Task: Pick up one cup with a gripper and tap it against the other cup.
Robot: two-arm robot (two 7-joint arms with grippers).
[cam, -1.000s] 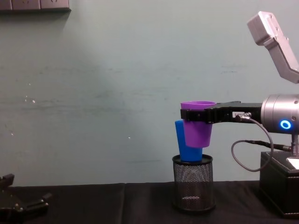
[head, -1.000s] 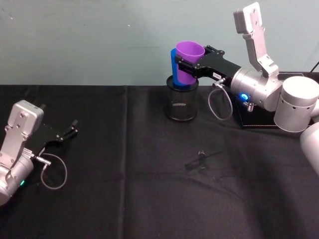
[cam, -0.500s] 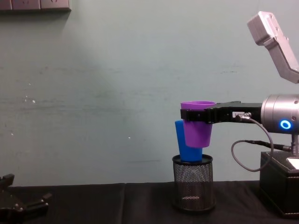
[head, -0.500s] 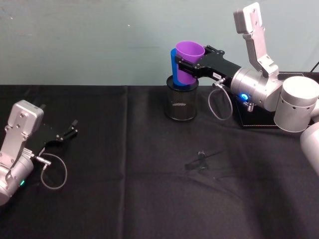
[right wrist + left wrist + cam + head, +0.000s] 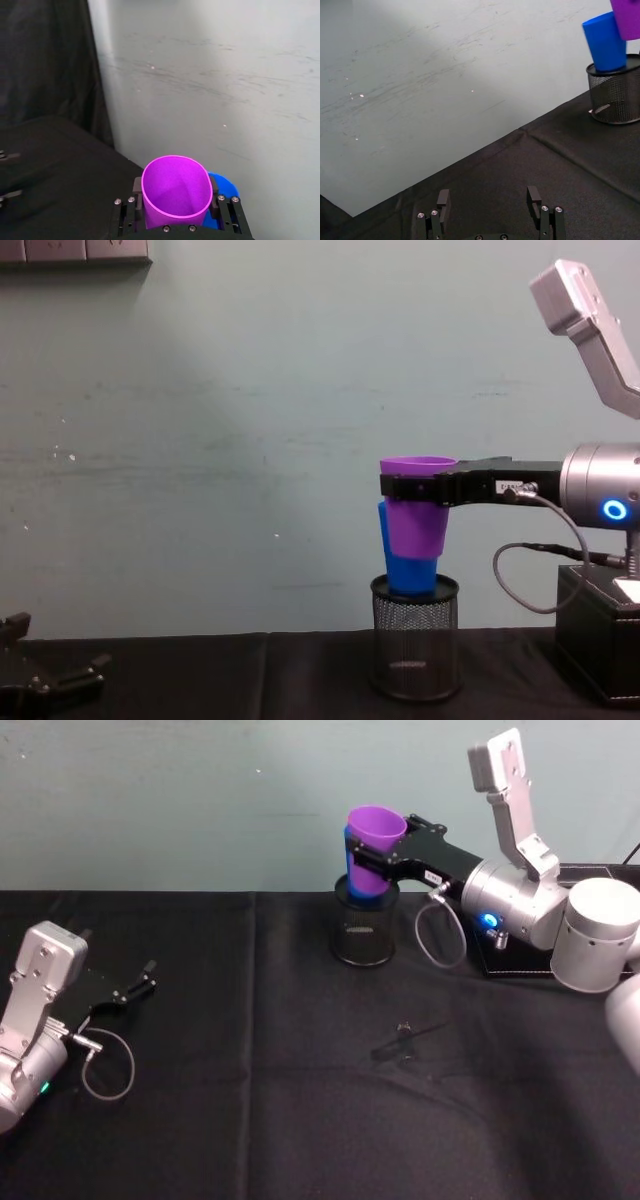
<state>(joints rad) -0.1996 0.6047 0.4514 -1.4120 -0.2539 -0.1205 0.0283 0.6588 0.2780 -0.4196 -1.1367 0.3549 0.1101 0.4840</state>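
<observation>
My right gripper [image 5: 366, 848] is shut on the purple cup [image 5: 376, 842], holding it upright in the air at the back of the table. The purple cup [image 5: 415, 512] overlaps the blue cup [image 5: 409, 575] and seems to touch its side. The blue cup [image 5: 605, 42] stands in a black mesh holder [image 5: 415, 640], mostly hidden behind the purple one [image 5: 175, 192] from the head. The right wrist view shows the blue rim [image 5: 227, 187] just past the purple cup. My left gripper [image 5: 135, 986] rests open on the cloth at the far left.
A black cloth covers the table [image 5: 250, 1120]. A black box [image 5: 520, 960] sits under my right arm at the back right. A small dark clip-like object [image 5: 405, 1040] lies in the middle of the cloth. A pale wall stands close behind the mesh holder [image 5: 364, 935].
My right gripper has carried the purple cup a little to the left, against the blue cup, which now stands straighter. The mesh holder has shifted slightly. The left arm has not moved.
</observation>
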